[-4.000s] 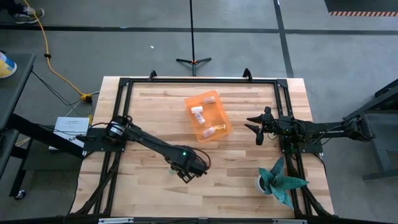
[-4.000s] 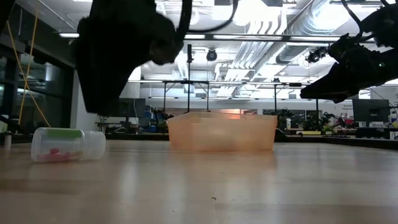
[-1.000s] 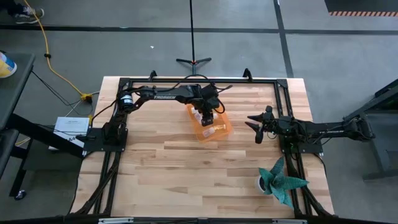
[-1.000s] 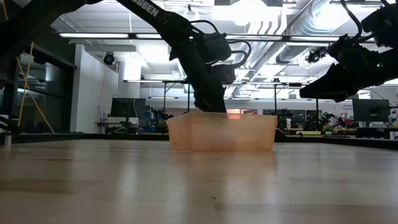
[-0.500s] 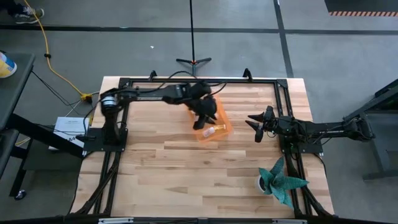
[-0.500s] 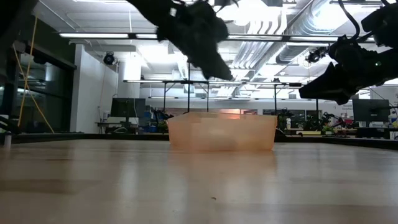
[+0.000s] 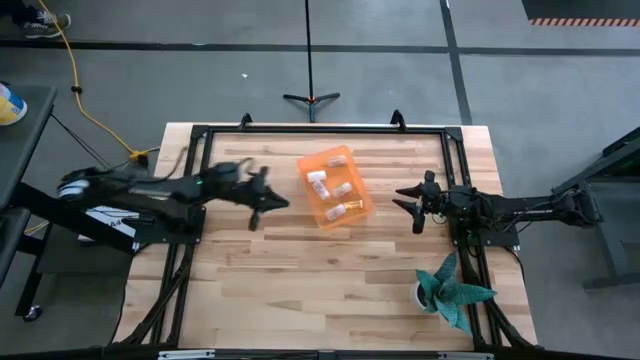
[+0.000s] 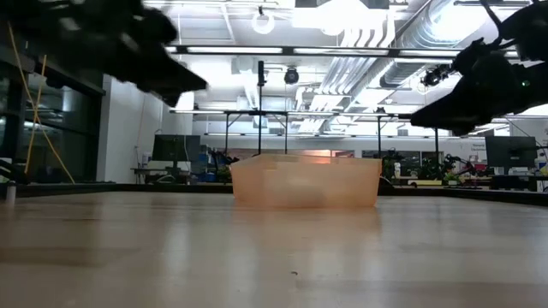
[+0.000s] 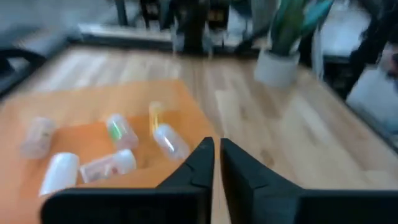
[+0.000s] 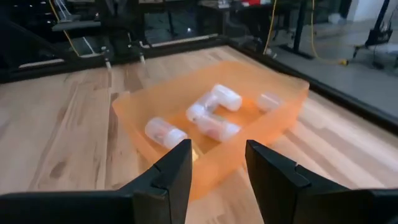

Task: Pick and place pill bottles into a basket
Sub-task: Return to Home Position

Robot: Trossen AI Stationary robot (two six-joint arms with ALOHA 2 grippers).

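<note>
The orange basket lies on the table's far middle. Several small pill bottles lie on their sides inside it, among them a green-capped one, an amber one and white ones. My left gripper hangs in the air to the left of the basket, shut and empty; its fingers point toward the basket. My right gripper hovers to the right of the basket, open and empty. In the low view the basket stands between the two grippers.
A teal spiky plant in a white pot stands at the table's near right corner. Black frame rails run along the far, left and right sides of the table. Bare wood lies in front of the basket.
My left gripper has risen out of the basket and swung toward the table's left edge; it now hangs clear of the basket's left side. The bottles stay lying in the basket. My right arm has kept still.
</note>
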